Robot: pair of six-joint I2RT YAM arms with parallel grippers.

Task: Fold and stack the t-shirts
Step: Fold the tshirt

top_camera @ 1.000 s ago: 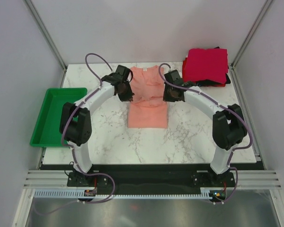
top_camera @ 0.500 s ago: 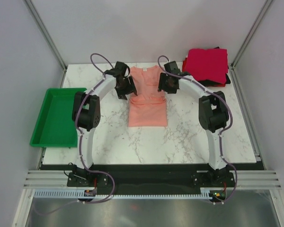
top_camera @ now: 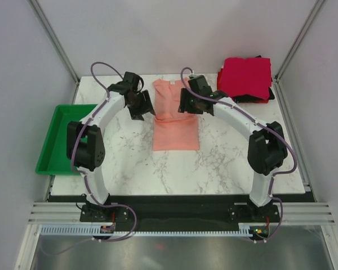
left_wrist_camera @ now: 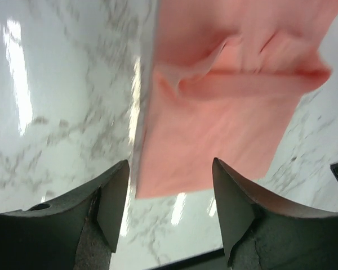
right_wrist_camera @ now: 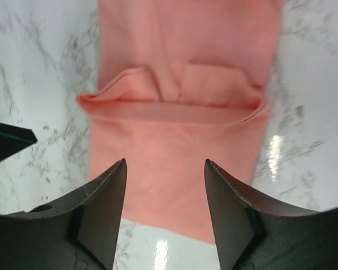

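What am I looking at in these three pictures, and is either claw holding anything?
Two white robot arms are bolted at the near edge of a marble table. The wide picture comes from a fixed camera above and behind them. The other two come from cameras on the wrists, so the dark shapes at the bottom are each arm's own two fingers. A salmon-pink t-shirt, folded into a narrow strip, lies mid-table. A stack of folded red and black shirts sits at the far right corner, and a green tray is at the left. The left gripper and right gripper flank the pink shirt. Both are open and hold nothing.
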